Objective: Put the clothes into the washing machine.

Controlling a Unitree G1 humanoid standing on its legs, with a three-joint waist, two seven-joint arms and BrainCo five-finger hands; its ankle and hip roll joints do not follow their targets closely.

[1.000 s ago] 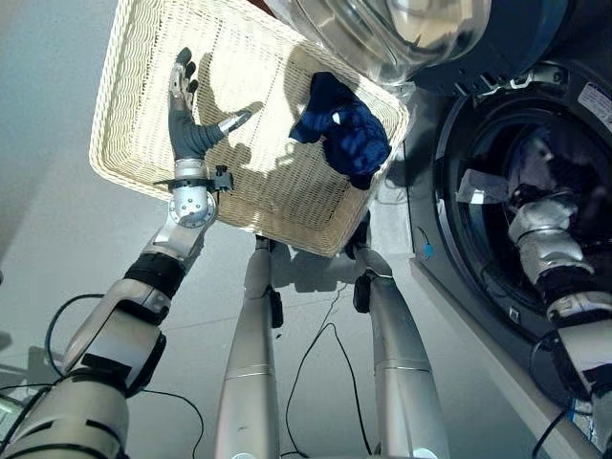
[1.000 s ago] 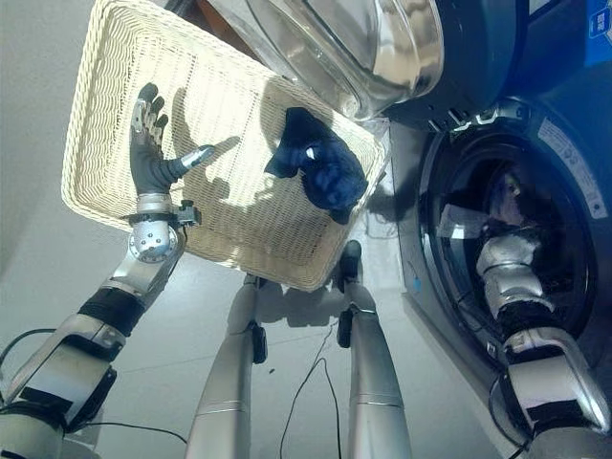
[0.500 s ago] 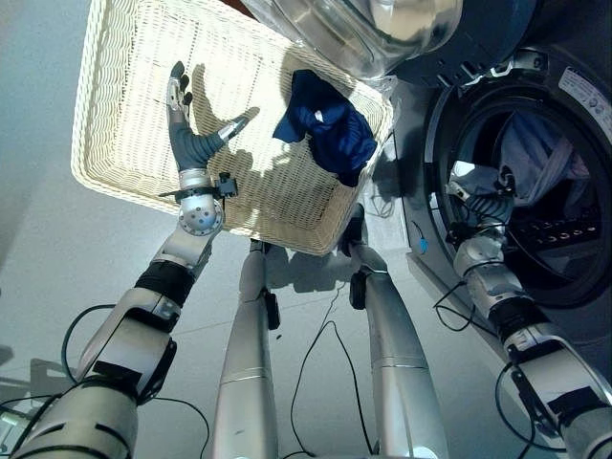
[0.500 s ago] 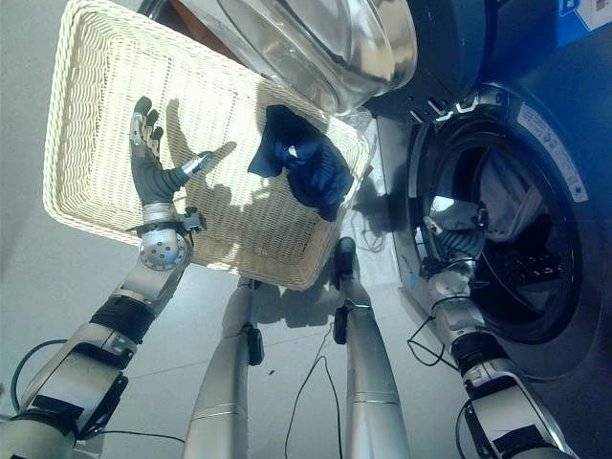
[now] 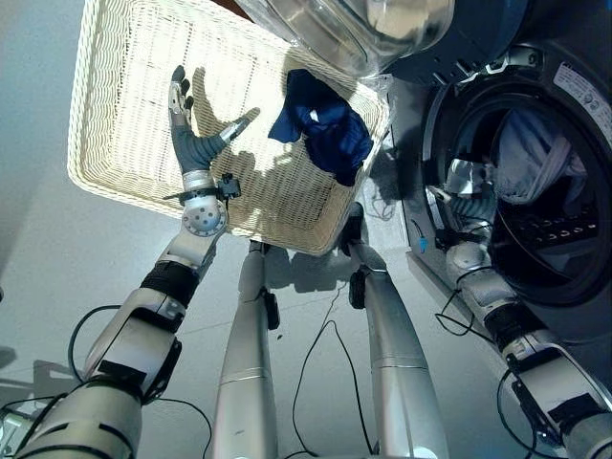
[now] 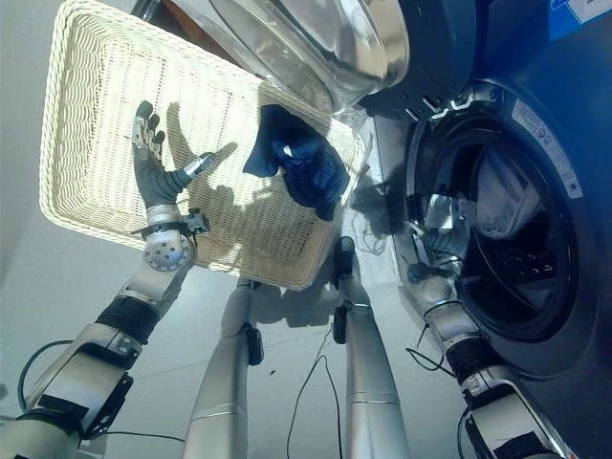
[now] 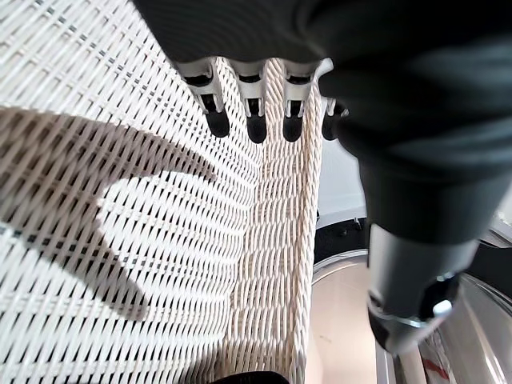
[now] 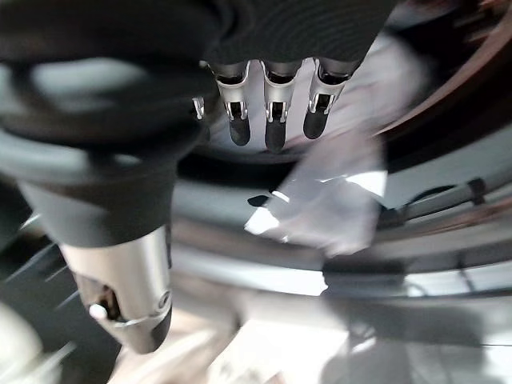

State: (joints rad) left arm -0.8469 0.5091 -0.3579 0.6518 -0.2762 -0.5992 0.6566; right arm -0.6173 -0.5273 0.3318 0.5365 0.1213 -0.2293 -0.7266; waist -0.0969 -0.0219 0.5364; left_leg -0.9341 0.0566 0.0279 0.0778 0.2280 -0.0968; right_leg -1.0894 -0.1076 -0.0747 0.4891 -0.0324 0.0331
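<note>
Wicker basket holds blue garment; left hand hovers.

A cream woven basket is seen with a dark navy garment bunched inside, while pale grey-white clothes are tucked in the dark blue-black washing machine.

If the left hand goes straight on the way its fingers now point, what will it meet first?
Probably the wicker laundry basket: the open left hand hangs over its woven floor with fingers aimed along it toward the far wall. The dark blue garment lies off to the side. Depth is unclear.
</note>
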